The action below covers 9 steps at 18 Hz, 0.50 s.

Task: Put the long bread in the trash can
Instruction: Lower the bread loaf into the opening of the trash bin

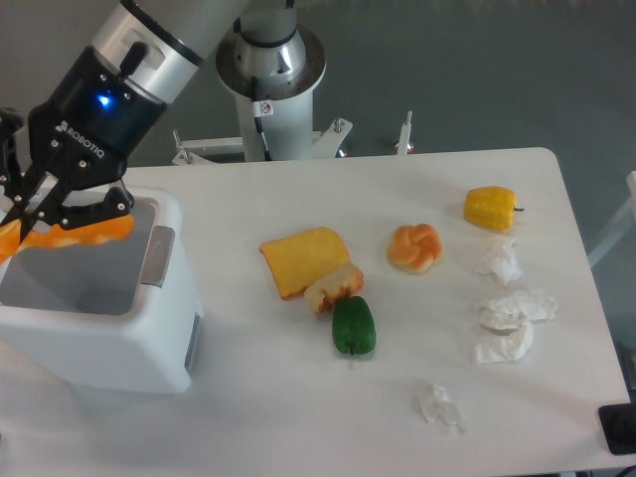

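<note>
The long bread [75, 233], orange with pale marks, hangs level over the back of the trash can's opening, its left end at the frame edge. My gripper [48, 214] is shut on it from above, black fingers [99, 207] straddling its middle. The trash can [109, 338] is a big white bin with a grey inside and a grey latch [157, 256] on its right wall, standing at the table's left. I cannot see anything lying inside it.
On the table to the right lie a yellow toast slice [301, 258] with a small bread piece [333, 288], a green pepper [353, 326], a knotted bun [415, 247], a yellow pepper [490, 207] and several crumpled white tissues [510, 323]. The arm's base [270, 70] stands behind.
</note>
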Each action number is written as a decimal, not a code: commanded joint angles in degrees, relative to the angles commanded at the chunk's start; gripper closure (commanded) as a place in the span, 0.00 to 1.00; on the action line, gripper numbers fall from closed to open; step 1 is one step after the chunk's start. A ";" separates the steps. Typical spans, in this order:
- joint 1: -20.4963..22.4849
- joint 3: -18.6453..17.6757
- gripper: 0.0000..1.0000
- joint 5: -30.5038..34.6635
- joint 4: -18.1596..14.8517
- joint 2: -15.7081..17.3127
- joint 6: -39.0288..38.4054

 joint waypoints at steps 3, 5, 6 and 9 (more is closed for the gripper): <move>-0.18 -1.67 1.00 0.09 0.00 0.44 0.09; -0.18 -1.94 1.00 0.17 0.00 0.53 0.09; -0.18 -2.02 1.00 0.09 0.00 0.53 0.09; -0.27 -2.73 1.00 0.18 0.00 0.53 0.09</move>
